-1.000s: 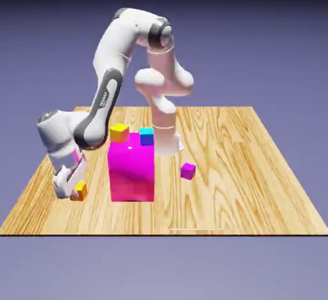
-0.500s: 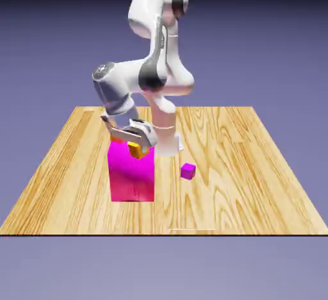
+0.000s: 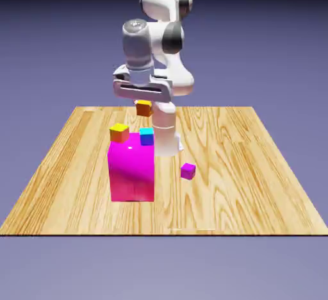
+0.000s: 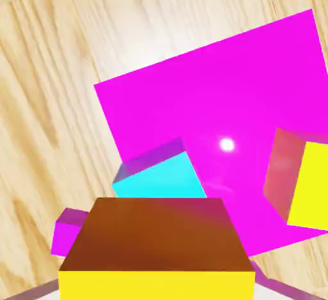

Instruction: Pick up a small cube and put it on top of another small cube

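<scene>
My gripper (image 3: 143, 104) hangs above the big magenta block (image 3: 131, 170), shut on a small orange cube (image 3: 144, 109). In the hand view that cube (image 4: 157, 244) fills the bottom middle, brown-orange with a yellow face at the bottom edge, and it hides the fingertips. On the block's top stand a cyan-topped blue cube (image 3: 147, 136) and an orange cube with a yellow top (image 3: 119, 132). The held cube is a little above and behind the cyan cube, apart from it. Below it, the hand view shows the cyan cube (image 4: 163, 175), the yellow-topped cube (image 4: 301, 180) and the magenta top (image 4: 211, 93).
A small magenta cube (image 3: 188, 171) lies on the wooden table (image 3: 256, 183) to the exterior view's right of the big block, and it shows at the lower left of the hand view (image 4: 67, 231). The robot's base column (image 3: 166, 135) stands just behind the block.
The gripper carried the orange cube from the table at the exterior view's left, up past the magenta block's front, to a spot above the block's top. The other cubes stayed put.
</scene>
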`<state>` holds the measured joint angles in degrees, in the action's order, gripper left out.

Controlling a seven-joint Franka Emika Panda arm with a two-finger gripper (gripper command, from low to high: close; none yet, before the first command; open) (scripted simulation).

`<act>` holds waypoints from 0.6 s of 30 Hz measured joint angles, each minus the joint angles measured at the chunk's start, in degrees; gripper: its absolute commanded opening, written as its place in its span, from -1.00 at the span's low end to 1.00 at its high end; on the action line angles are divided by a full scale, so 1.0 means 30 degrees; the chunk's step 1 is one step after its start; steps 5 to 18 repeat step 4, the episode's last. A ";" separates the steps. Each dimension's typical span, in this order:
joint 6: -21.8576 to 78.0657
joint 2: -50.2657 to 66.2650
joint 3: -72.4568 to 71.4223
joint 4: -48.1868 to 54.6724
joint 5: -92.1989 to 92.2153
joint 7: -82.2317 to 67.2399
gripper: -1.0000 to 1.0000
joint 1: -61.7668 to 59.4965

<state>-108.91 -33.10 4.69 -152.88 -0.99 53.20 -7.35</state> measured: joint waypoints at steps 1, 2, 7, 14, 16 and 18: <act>-0.0830 0.0156 0.0019 -0.0676 -0.0010 -0.0009 -1.00 -0.0004; -0.1194 0.0224 0.0027 -0.0972 -0.0014 -0.0014 1.00 -0.0005; -0.1191 0.0224 0.0027 -0.0972 -0.0075 0.0010 1.00 -0.0005; -0.1191 0.0224 0.0027 -0.0972 -0.0075 0.0010 1.00 -0.0005; -0.1191 0.0224 0.0027 -0.0972 -0.0075 0.0010 1.00 -0.0005; -0.1191 0.0224 0.0027 -0.0972 -0.0075 0.0010 1.00 -0.0005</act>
